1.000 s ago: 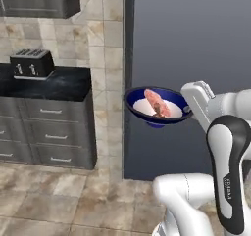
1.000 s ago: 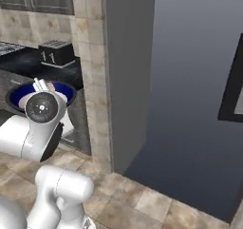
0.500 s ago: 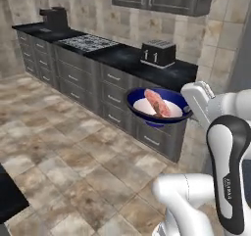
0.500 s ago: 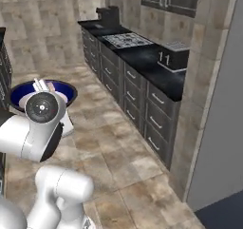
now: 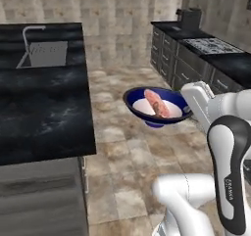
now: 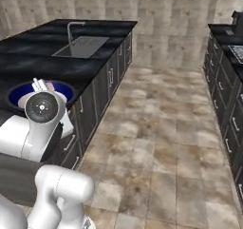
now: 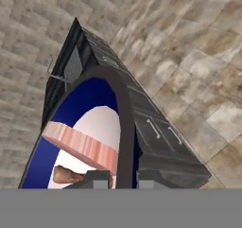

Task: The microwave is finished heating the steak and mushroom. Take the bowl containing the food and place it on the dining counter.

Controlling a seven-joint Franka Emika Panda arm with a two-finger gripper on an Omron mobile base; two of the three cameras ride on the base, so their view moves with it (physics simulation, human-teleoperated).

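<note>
My gripper [image 5: 190,108] is shut on the right rim of the dark blue bowl [image 5: 156,113] and holds it in the air, level. The pinkish steak [image 5: 156,103] lies across its white inside. In the hand view the steak [image 7: 81,146] sits above the small brown mushroom [image 7: 66,174], and the bowl's rim [image 7: 125,127] runs down between my fingertips [image 7: 101,179]. The black marble dining counter [image 5: 44,107] stretches to the left of the bowl, which hangs over the floor just off the counter's near right edge. From the right base view, the bowl [image 6: 20,93] shows behind my wrist. The microwave is out of view.
A sink with a faucet [image 5: 43,53] is set into the far part of the dining counter [image 6: 57,57]. Dark cabinets with a cooktop [image 5: 212,45] line the right wall. Tiled floor [image 6: 161,128] lies open between the counter and those cabinets [image 6: 228,85].
The whole picture has swung round as the base turned, from the wall cabinets and toaster to the dining counter. The bowl has stayed in my shut gripper.
</note>
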